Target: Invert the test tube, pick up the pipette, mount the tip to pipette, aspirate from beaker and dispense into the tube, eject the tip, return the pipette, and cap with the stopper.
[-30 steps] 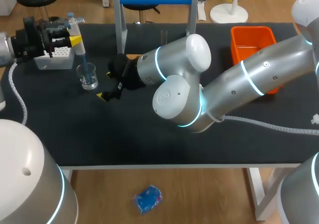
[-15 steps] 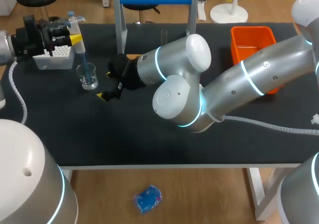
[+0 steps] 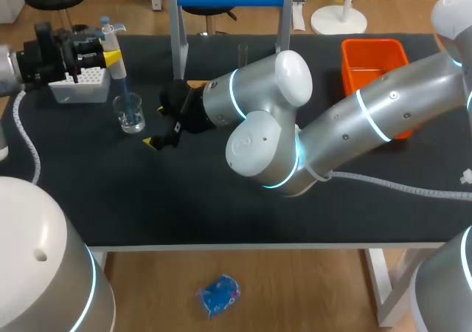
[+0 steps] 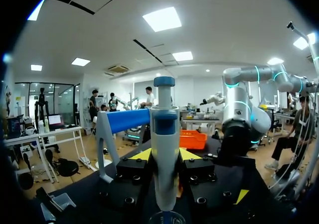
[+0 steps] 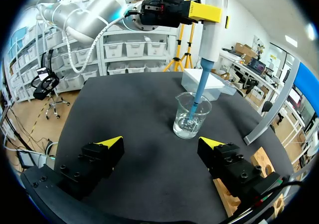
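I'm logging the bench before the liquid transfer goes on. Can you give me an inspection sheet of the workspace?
Surface: black mat, no spill seen.
Job's things: pipette upright, its blue tip down in the beaker; test tube upright farther back; tip box beside the beaker.
Clutter: orange bin.
Grippers: left gripper shut on the pipette; right gripper open, empty, short of the beaker.
Cables: white cable by the left arm; grey cable by the right arm.
Surroundings: blue object on the floor in front of the table; stools and a white stand behind it.
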Available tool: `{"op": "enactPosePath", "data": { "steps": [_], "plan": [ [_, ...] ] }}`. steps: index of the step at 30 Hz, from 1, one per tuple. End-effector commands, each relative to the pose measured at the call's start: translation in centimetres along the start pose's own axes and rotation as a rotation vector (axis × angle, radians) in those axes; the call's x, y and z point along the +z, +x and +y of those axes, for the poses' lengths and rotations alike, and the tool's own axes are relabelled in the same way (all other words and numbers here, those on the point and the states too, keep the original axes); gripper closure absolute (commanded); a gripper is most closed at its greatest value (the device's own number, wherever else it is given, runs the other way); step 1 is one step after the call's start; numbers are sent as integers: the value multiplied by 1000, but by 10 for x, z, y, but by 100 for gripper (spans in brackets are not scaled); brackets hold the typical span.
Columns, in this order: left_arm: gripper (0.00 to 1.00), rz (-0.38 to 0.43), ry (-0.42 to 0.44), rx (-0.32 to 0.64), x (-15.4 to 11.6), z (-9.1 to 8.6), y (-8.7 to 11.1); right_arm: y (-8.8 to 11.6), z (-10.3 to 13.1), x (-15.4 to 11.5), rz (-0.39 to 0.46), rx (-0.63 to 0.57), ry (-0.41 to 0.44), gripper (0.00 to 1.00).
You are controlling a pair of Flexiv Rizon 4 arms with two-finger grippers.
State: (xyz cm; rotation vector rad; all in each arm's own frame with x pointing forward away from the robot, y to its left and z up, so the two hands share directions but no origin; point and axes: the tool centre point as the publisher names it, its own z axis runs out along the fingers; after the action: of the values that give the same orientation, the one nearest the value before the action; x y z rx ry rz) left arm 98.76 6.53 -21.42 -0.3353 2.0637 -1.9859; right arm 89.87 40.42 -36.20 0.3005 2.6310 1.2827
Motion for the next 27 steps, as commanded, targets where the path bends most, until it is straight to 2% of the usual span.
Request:
{"op": "enactPosePath", "data": {
  "steps": [1, 9, 16, 27],
  "plan": [
    [100, 2, 1, 0, -1, 0, -1, -2, 2, -4, 15, -13, -9, 0],
    [100, 2, 1, 0, -1, 0, -1, -10, 21, -37, 35, -49, -2, 0],
    [100, 2, 1, 0, -1, 0, -1, -12, 47, -67, 98, -124, 1, 0],
    [100, 2, 1, 0, -1, 0, -1, -19, 81, -109, 196, -144, -54, 0]
  ]
}}
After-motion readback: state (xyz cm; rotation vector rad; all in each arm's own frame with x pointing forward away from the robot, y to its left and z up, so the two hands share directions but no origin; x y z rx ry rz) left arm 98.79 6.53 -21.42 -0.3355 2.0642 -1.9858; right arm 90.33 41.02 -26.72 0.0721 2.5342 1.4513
